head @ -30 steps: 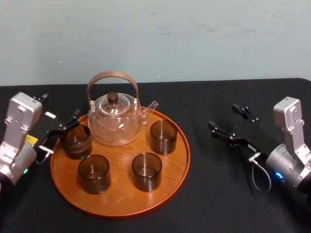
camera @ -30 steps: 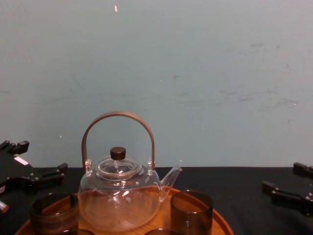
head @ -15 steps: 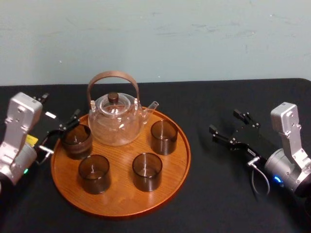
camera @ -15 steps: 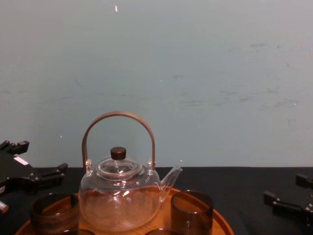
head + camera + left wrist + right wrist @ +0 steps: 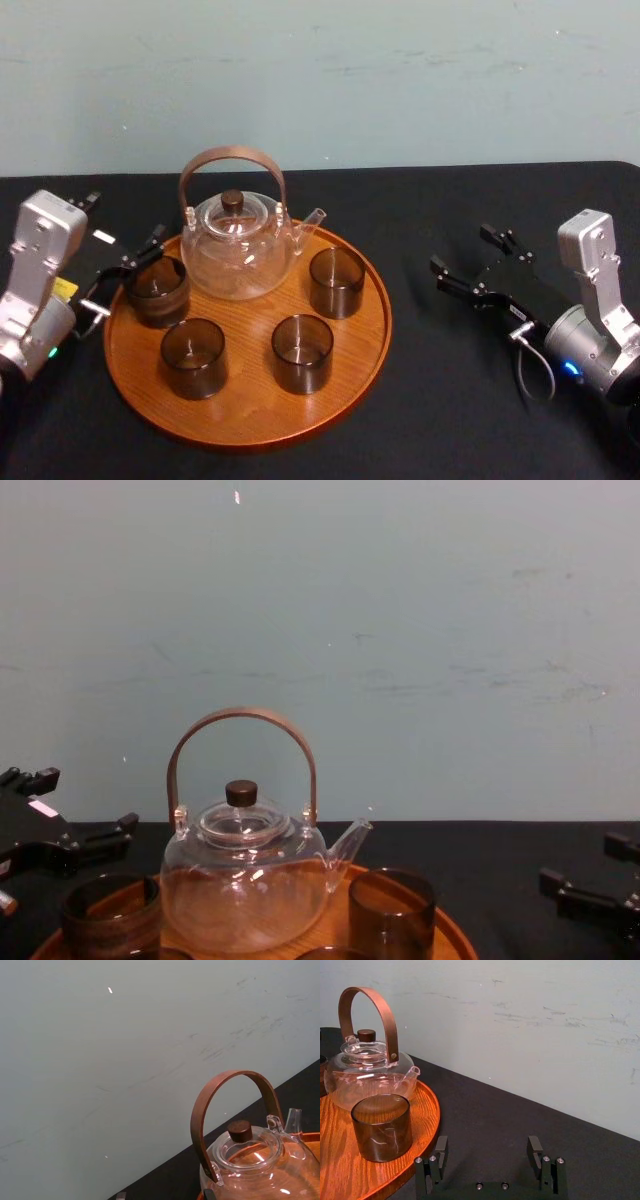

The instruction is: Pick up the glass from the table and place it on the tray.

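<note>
"So where's the glass [image 5: 157,289]?"
"On the tray [image 5: 340,350], at its left edge. My left claw [image 5: 125,272] reaches in low beside it, fingers [image 5: 148,247] spread."
"And your right claw [image 5: 462,250]?"
"Low over the table [image 5: 450,400], well right of the tray, pointing toward it — spread, empty."

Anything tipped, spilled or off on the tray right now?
Nothing stands out. The back-left glass, front-left glass, front-right glass and back-right glass stand upright on the tray, teapot upright with its lid on, no spill visible. Left gripper is open beside the back-left glass; right gripper is open above the table, right of the tray.
</note>
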`<state>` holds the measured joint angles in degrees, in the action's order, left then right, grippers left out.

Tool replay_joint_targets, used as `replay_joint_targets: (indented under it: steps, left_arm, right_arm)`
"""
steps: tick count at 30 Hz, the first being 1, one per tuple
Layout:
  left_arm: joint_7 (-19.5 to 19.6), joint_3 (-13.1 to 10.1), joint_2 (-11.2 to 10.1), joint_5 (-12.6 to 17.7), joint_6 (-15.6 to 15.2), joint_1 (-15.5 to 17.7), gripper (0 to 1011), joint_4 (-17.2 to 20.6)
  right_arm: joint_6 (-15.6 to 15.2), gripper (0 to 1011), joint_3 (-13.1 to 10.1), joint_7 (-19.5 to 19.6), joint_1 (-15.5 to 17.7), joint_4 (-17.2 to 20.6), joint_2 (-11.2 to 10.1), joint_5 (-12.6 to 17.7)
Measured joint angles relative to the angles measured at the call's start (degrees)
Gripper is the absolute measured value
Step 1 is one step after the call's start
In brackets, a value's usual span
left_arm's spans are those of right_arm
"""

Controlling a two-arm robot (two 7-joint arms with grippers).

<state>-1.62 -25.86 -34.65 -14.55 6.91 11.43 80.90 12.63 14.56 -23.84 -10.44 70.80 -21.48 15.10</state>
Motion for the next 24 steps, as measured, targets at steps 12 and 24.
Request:
replay_joint_targets:
  steps: [12,24]
  left_arm:
    - [0.00,0.00,0.00,0.00,0.00,0.00,1001,0.00]
    - [0.00,0.00,0.00,0.00,0.00,0.00,1001,0.00]
  right_arm:
    - [-0.02,1002,0.00,-0.09,0.00,0.07,-0.05,0.07]
    - [-0.02,1002,0.00,-0.14,0.00,0.12,-0.07,0.14]
